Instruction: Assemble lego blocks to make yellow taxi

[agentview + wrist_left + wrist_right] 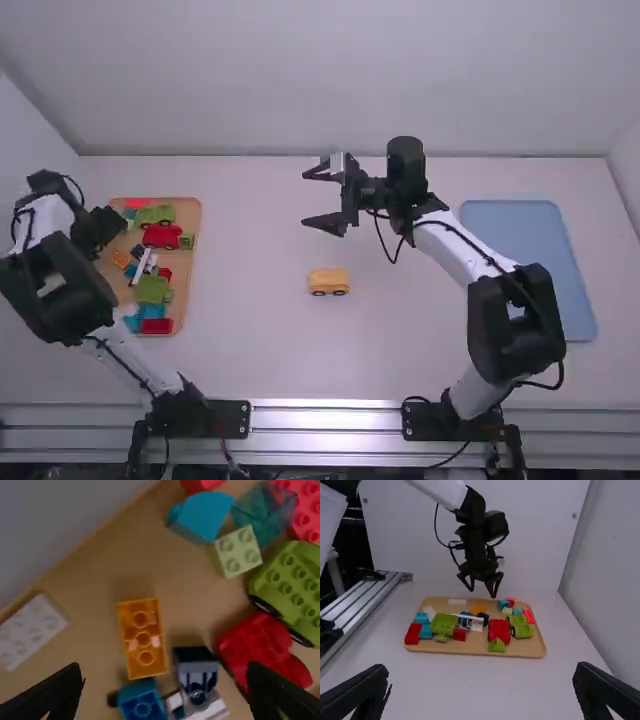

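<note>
A yellow taxi body on wheels [328, 282] stands alone mid-table. My left gripper [112, 228] is over the far left part of the tray of blocks; in the left wrist view that gripper [165, 680] is open above an orange block [143, 637], with nothing between its fingers. The same orange block [479, 608] lies near the tray's far side in the right wrist view, just below the open left gripper [481, 584]. My right gripper [306, 198] hangs open beyond the taxi body; the right wrist view shows this gripper [482, 677] empty.
The tan tray [191, 270] also holds red, green, blue and white blocks, some with wheels. A white block [30, 630] lies beside the orange one. At the right of the table lies a blue tray [530, 265]. Walls bound the table's far and side edges.
</note>
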